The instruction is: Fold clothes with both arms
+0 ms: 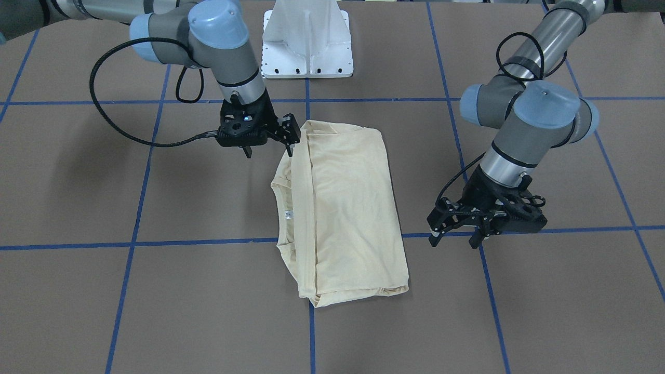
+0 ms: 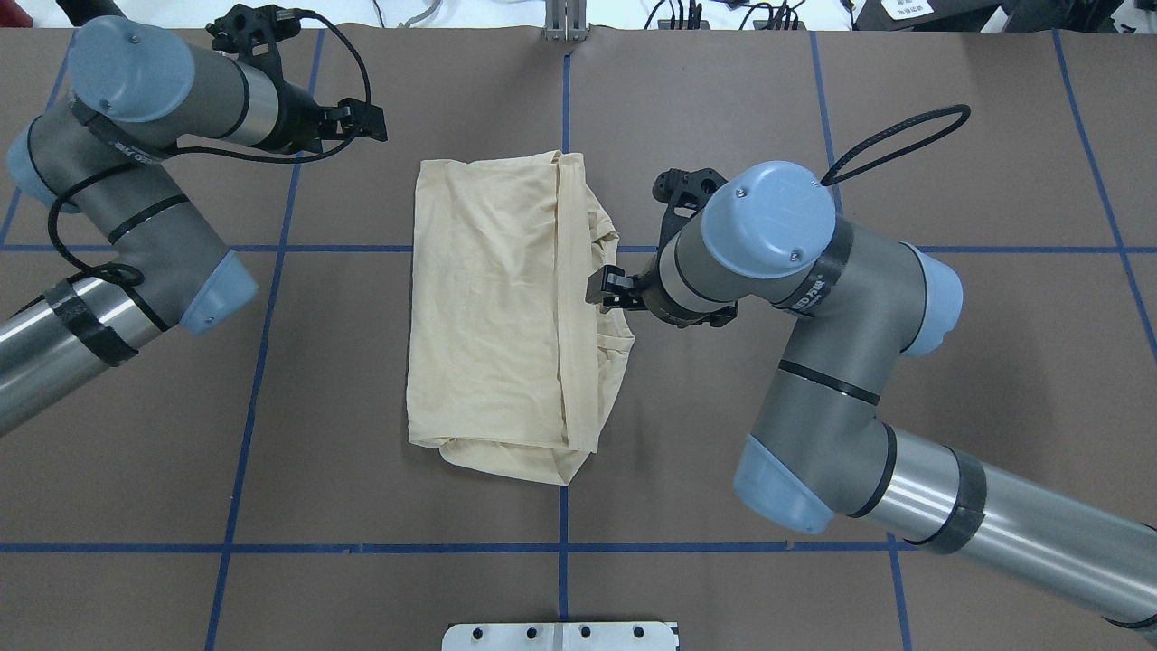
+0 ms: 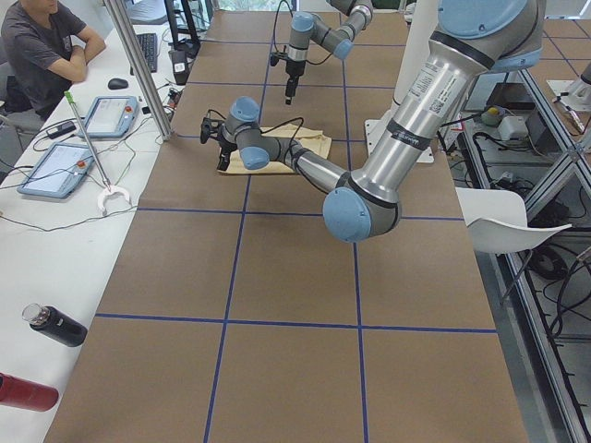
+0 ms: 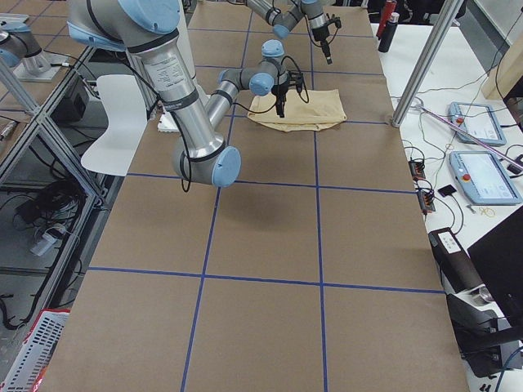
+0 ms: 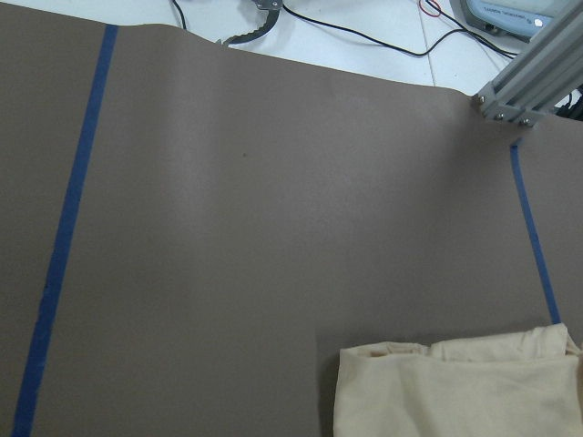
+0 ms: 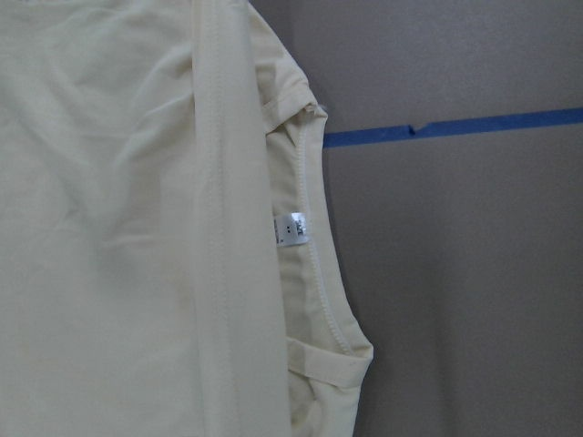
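The clothes are one pale cream shirt (image 1: 348, 208) (image 2: 488, 307), folded into a rectangle on the brown table. Its neck opening and small white label (image 6: 291, 228) (image 1: 289, 213) lie on the side toward my right arm. My right gripper (image 2: 601, 291) (image 1: 268, 151) hovers open over that neck edge with nothing between its fingers. My left gripper (image 2: 366, 124) (image 1: 453, 241) stands open and empty, off the shirt's far corner on the opposite side. The left wrist view catches only a corner of the shirt (image 5: 455, 391). No print shows on the cloth.
Blue tape lines (image 2: 564, 515) divide the brown table into squares. The white pedestal base (image 1: 306, 41) stands behind the shirt. A person (image 3: 42, 51) sits at the side bench with tablets, a metal post (image 3: 138, 69) and bottles (image 3: 55, 325).
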You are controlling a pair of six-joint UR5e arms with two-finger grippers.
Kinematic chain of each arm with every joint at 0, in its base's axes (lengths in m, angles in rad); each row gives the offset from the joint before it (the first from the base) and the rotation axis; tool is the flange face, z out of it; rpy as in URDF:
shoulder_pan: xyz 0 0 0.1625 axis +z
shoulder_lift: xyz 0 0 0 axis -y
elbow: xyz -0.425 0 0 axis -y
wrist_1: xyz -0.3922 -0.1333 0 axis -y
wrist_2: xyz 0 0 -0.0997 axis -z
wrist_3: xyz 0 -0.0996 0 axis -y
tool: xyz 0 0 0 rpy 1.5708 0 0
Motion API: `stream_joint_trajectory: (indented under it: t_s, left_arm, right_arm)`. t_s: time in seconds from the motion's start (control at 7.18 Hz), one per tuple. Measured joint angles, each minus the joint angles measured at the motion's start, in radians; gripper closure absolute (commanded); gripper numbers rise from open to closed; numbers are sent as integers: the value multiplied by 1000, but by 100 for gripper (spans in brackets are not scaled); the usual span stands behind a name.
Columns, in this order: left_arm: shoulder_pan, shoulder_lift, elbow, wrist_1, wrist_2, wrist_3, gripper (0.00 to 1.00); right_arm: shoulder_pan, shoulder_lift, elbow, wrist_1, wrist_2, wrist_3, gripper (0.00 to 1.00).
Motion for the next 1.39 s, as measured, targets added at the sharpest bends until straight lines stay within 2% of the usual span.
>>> stream_joint_trajectory:
  t_s: [0.28, 0.42, 0.97, 1.39]
  left_arm:
    - [-1, 47, -51, 1, -12, 1, 0]
    - [-1, 54, -57, 1, -13, 1, 0]
    - [4, 57, -49, -1, -13, 1, 0]
    - [11, 57, -34, -10, -11, -1, 0]
  right_arm:
    - [-80, 63, -112, -21, -110, -37, 0]
    - [-102, 82, -157, -23, -134, -46, 0]
    - [-119, 145, -282, -26, -146, -92, 0]
    - [-120, 147, -287, -63, -141, -105, 0]
